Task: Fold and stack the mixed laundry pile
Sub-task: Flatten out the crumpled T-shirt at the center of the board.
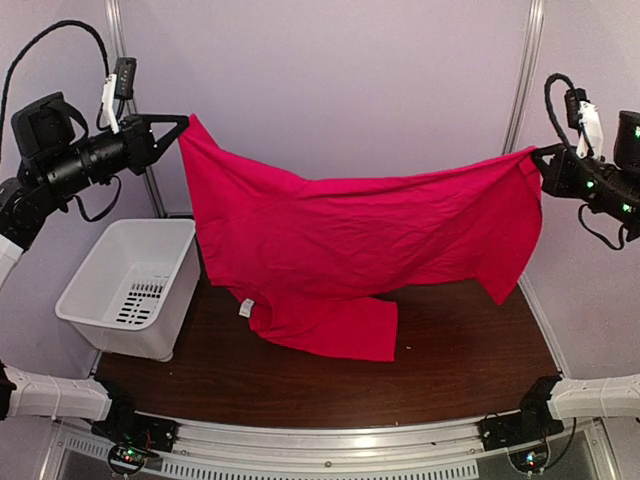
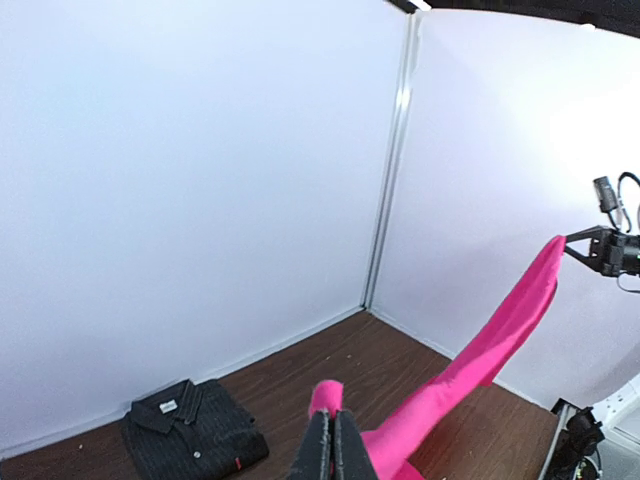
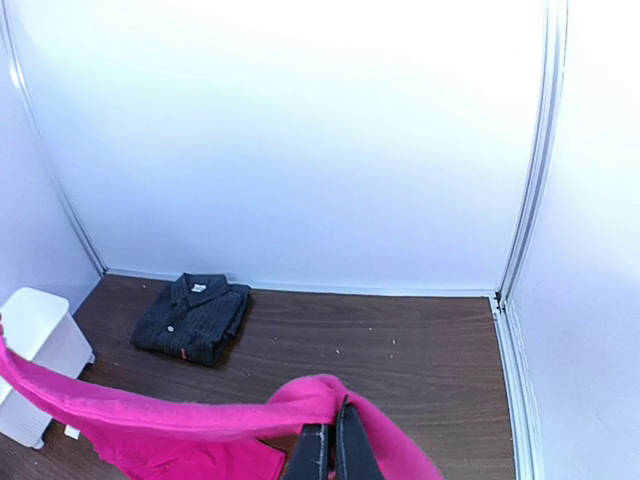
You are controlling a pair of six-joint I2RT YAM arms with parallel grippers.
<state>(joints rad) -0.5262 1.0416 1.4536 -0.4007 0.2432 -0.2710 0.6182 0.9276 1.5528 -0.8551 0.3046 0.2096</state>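
The red T-shirt [image 1: 350, 235] hangs stretched in the air between my two grippers, its lower part and one sleeve resting on the table [image 1: 470, 350]. My left gripper [image 1: 183, 125] is shut on its upper left corner, my right gripper [image 1: 537, 155] shut on its upper right corner. In the left wrist view the shut fingers [image 2: 334, 442] pinch red T-shirt fabric [image 2: 480, 360] that runs up to the far right gripper [image 2: 575, 243]. In the right wrist view the gripper [image 3: 333, 440] pinches a fold of the red T-shirt [image 3: 150, 410]. The dark pinstriped shirt [image 3: 193, 317] lies folded near the back wall, hidden in the top view.
A white slotted bin [image 1: 135, 285] stands at the table's left edge, also seen as the bin [image 3: 30, 350] in the right wrist view. White walls close the back and sides. The pinstriped shirt [image 2: 190, 430] sits at the back left by the wall.
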